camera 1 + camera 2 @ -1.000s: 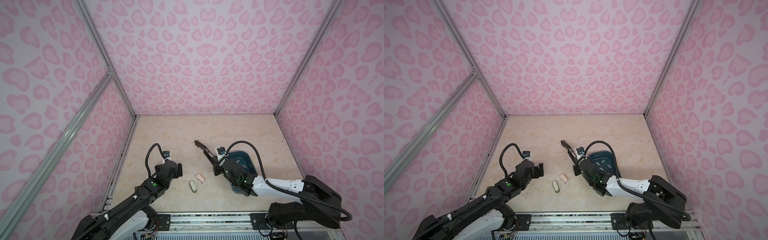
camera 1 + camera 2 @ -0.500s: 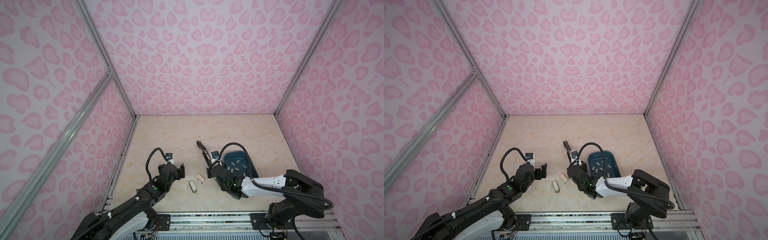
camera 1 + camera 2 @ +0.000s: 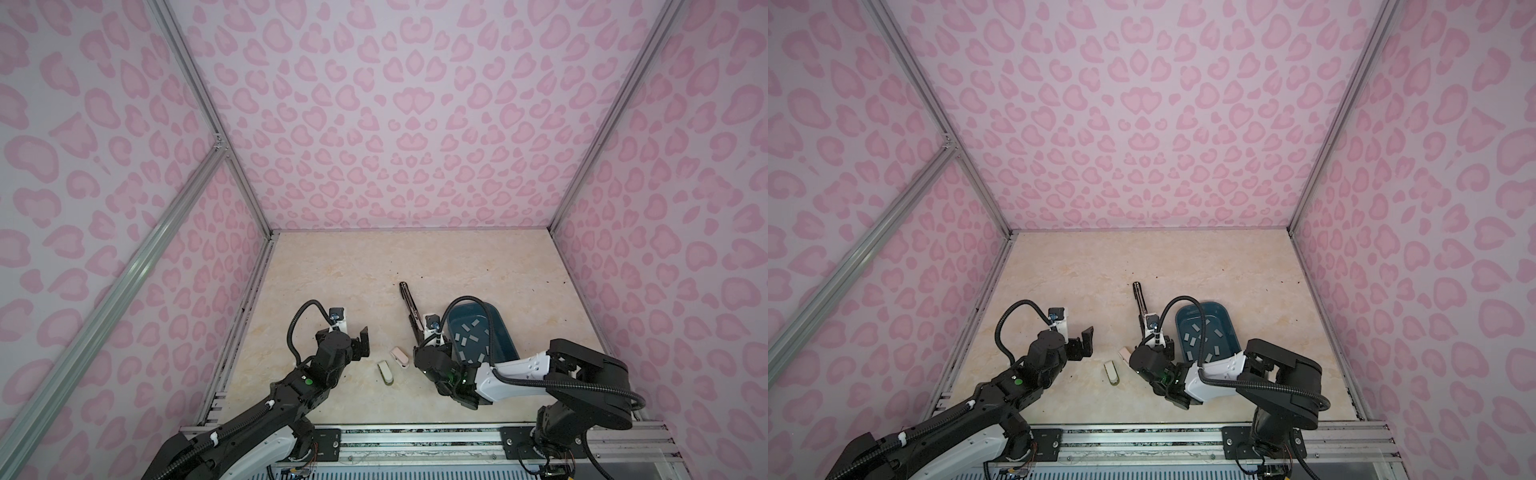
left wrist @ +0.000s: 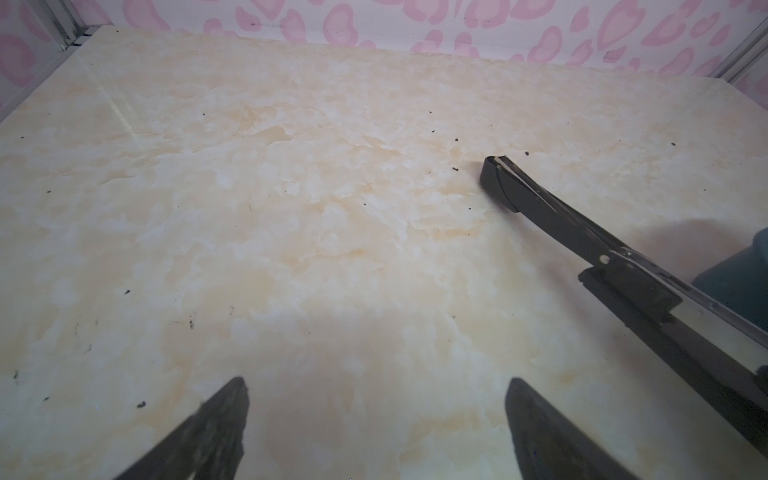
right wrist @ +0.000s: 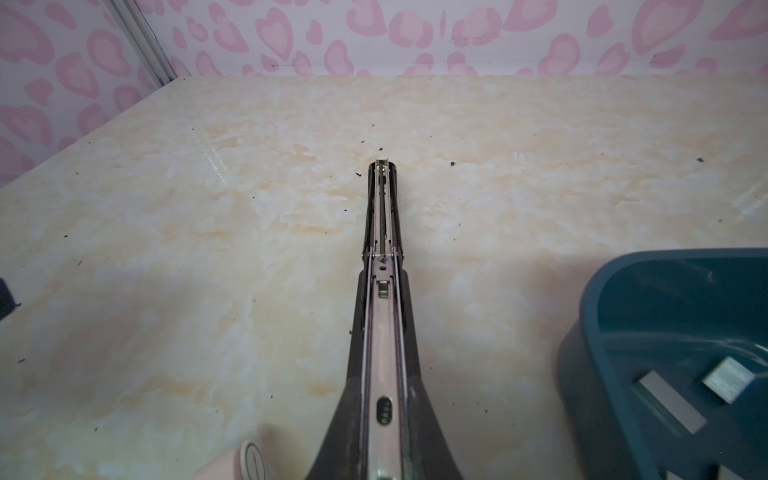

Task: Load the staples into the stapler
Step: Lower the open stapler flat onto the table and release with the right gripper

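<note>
Stapler (image 3: pixel 408 305) lengthwise, tip toward back wall (image 3: pixel 411 124)

Both top views hang high at the front, looking down toward the back wall, far enough off to catch the whole table (image 3: pixel 332 266). They overlap almost completely. The left wrist cam sits low and close, skimming the tabletop. The right wrist cam stares straight along the black stapler (image 5: pixel 384 316). Both wrist cams catch that stapler and the blue tray (image 5: pixel 665 259).
</note>
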Controlling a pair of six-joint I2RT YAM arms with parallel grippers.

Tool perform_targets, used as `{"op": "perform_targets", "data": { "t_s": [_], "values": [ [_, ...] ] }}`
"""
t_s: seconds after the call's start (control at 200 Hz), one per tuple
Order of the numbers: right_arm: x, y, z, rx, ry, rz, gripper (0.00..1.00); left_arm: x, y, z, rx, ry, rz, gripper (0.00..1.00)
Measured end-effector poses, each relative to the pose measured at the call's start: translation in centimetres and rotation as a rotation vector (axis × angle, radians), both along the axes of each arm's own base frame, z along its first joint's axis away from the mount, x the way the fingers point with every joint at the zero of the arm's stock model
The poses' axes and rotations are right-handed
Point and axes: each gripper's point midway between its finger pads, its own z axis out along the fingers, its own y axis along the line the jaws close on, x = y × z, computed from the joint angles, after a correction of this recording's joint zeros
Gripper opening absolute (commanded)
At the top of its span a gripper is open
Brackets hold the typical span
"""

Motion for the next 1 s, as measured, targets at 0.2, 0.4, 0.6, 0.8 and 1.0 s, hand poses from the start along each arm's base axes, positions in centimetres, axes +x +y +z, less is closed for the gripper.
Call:
{"op": "perform_targets", "data": {
  "t_s": [0.2, 0.4, 0.6, 0.8, 1.0],
  "values": [
    [-0.4, -0.4, -1.9, -0.027, 0.017, -0.018, 0.09, -0.1, 0.1, 0.5, -0.014, -0.023, 0.003, 0.97],
    [-1.0, -1.1, -2.5, -0.034, 0.010, -0.030, 0.22, -0.4, 0.2, 0.6, -0.024, -0.037, -0.002, 0.97],
    [-1.2, -1.4, -2.4, -0.030, -0.006, -0.039, 0.34, -0.7, 0.6, 0.9, -0.033, -0.060, 0.010, 0.97],
    [-1.3, -1.3, -1.1, -0.014, -0.028, -0.033, 0.35, -1.1, 1.1, 1.5, -0.065, -0.105, 0.015, 0.97],
    [-2.2, -1.1, 3.0, 0.049, -0.076, -0.010, 0.37, -1.1, 1.0, 1.8, -0.080, -0.123, 0.014, 0.97]
  ]
}}
